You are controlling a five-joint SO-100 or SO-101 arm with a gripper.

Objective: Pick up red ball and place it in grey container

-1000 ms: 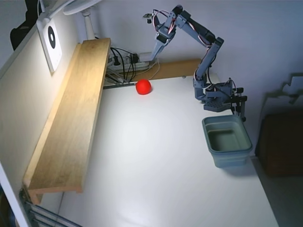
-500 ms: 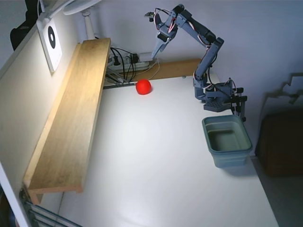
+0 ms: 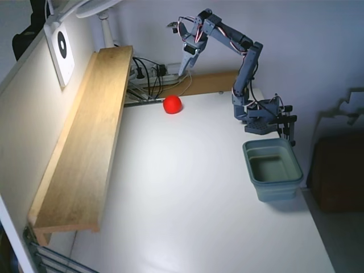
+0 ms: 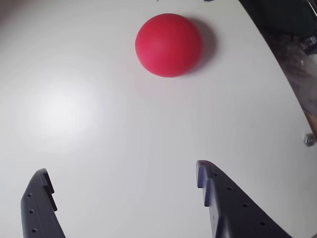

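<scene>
- a white worktop (image 3: pixel 187 199) filled the fixed view, with a long wooden shelf (image 3: pixel 85 136) along its left edge, a tangle of cables (image 3: pixel 149 77) at the far end and a pale wall behind.
- taking the grey container (image 3: pixel 273 169) as landmark: it sat at the worktop's right edge, just in front of the arm's base (image 3: pixel 263 116), and looked empty, only its bare floor showing.
- the red ball (image 3: pixel 172 104) lay well apart from the container, far to its upper left, near the shelf's far end and the cables.
- over the last second the arm's upper links swung further away from the container and the gripper (image 3: pixel 185 67) shifted left, so it hung above and just behind the ball, tip pointing down.
- that suggested the reach was being lined up; the descent had not begun and the ball was untouched.
- in the wrist view the jaws stood wide apart with nothing between them, only bare worktop (image 4: pixel 99 124), and the red ball (image 4: pixel 169 44) sat ahead of the gripper (image 4: pixel 121 176), slightly right of centre.
</scene>
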